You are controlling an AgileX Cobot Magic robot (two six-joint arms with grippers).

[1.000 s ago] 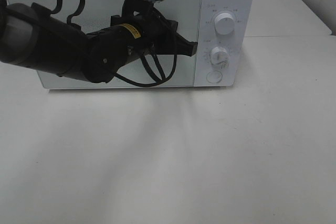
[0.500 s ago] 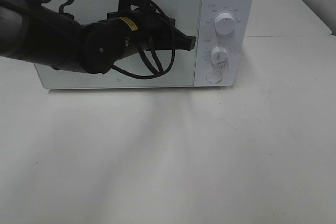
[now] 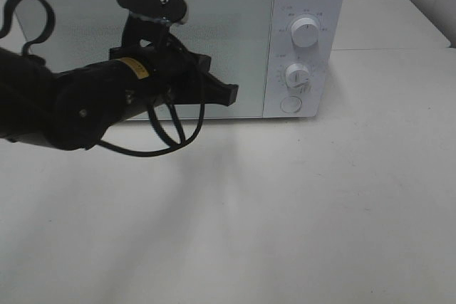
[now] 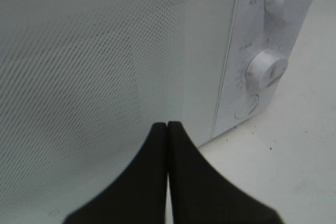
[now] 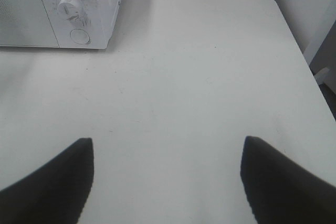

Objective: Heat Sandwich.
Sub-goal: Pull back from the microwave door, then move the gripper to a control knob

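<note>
**Exterior high view: left gripper (image 3: 229, 94) backs away from the shut microwave (image 3: 242, 26)**

A second ago the tip of the left gripper was level with the lower dial (image 3: 297, 76), just beside the control panel. Now it has dropped and drawn back across the door (image 3: 235, 5), well short of the panel and touching nothing. Its fingers are clenched together with nothing between them; the left wrist view shows the two black tips (image 4: 167, 125) pressed flat against each other in front of the perforated door glass.

The right gripper (image 5: 167, 141) hangs over bare table (image 5: 199, 77) off to the microwave's side, its fingers spread wide and empty.

The sandwich is in none of the views. With the door closed and the table in front of it bare, it is most likely inside the oven, but the frosted glass hides whatever is there.

The retreat from the panel suggests the knob work is finished, or given up. The setting on the lower dial, on the upper dial (image 3: 306, 32) and on the round button (image 3: 291, 104) is too small to read, so whether heating has started cannot be told.
</note>
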